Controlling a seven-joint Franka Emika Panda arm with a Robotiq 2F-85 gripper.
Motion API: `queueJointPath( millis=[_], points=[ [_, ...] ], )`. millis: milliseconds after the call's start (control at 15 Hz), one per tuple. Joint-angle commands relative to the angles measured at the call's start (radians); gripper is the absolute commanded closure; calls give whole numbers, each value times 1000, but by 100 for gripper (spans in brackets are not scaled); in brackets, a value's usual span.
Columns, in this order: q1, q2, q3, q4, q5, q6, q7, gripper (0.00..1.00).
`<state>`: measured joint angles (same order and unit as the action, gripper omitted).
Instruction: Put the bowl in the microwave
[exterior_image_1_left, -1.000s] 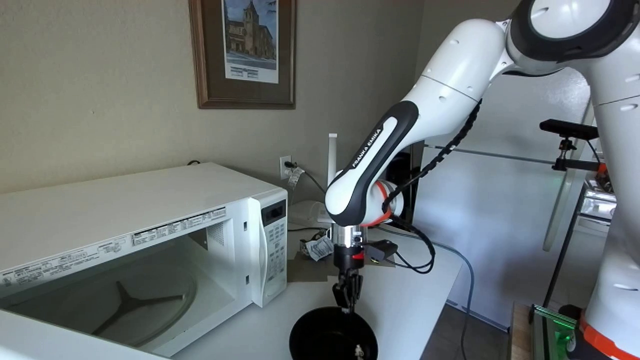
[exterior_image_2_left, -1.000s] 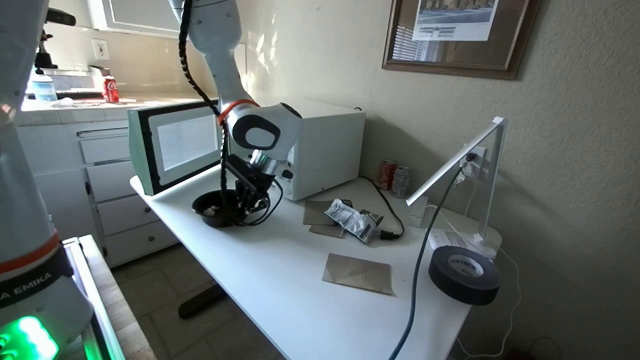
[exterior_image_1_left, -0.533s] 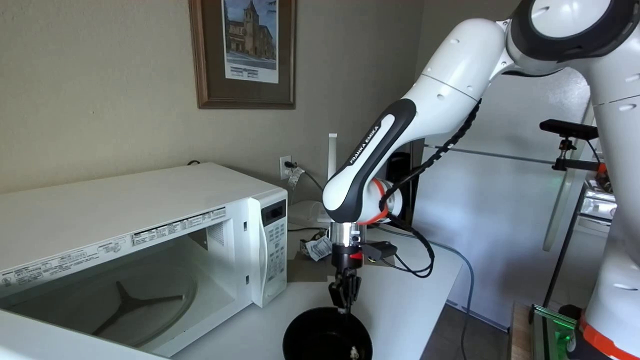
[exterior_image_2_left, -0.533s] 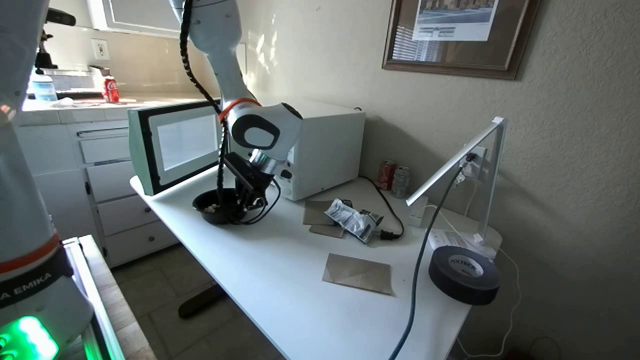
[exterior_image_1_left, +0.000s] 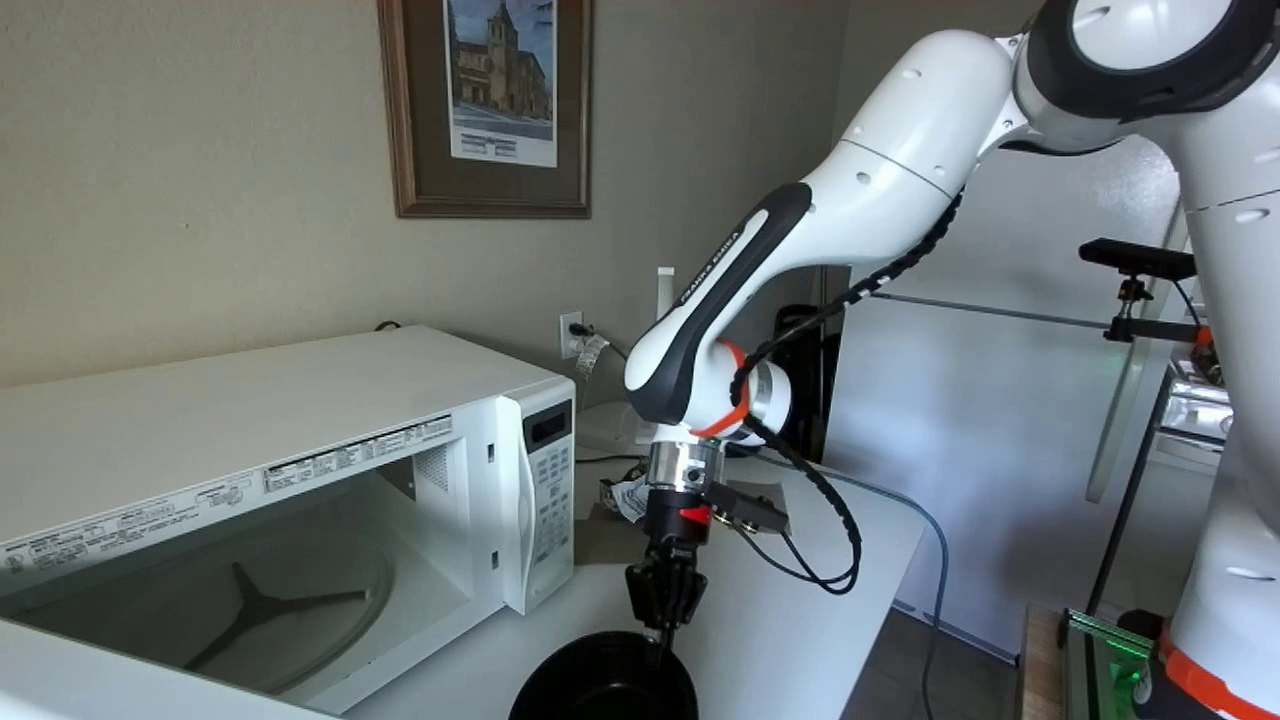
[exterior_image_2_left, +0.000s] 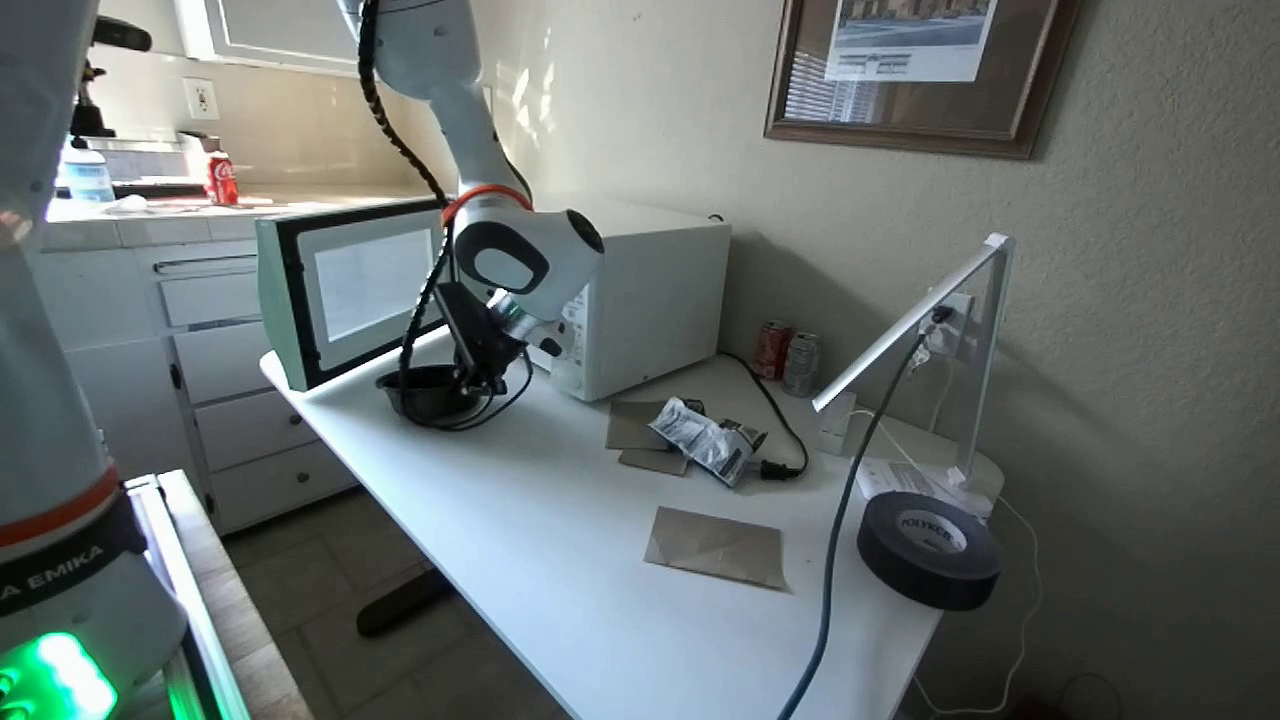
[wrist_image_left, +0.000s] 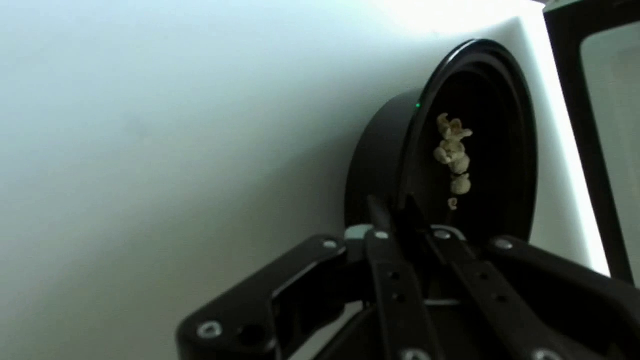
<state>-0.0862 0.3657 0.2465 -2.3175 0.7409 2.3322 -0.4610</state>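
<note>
You've got rnd blk bowl (exterior_image_1_left: 603, 678), mouth up, rim pinched in tool (wrist_image_left: 395, 206); wht boxy microwave (exterior_image_1_left: 300, 410) stands wide open nr tool.

A kitchen, by its counter (exterior_image_2_left: 160, 232), drawers (exterior_image_2_left: 232, 362), wall cabinet (exterior_image_2_left: 290, 35) and microwave (exterior_image_1_left: 300, 410)
</note>
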Motion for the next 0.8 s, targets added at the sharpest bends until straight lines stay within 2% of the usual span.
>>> queueJointPath(
  millis=[0, 200, 467, 600, 667, 733],
  points=[
    [12, 14, 2, 33, 157, -20, -29, 98],
    [33, 19, -8, 53, 258, -10, -41, 98],
    [55, 25, -24, 68, 334, -14, -56, 98],
    [64, 28, -32, 70, 352, -22, -67, 98],
    [77, 4, -46, 57, 320, -16, -37, 98],
    [81, 4, -50, 57, 321, -15, -38, 91]
  ],
)
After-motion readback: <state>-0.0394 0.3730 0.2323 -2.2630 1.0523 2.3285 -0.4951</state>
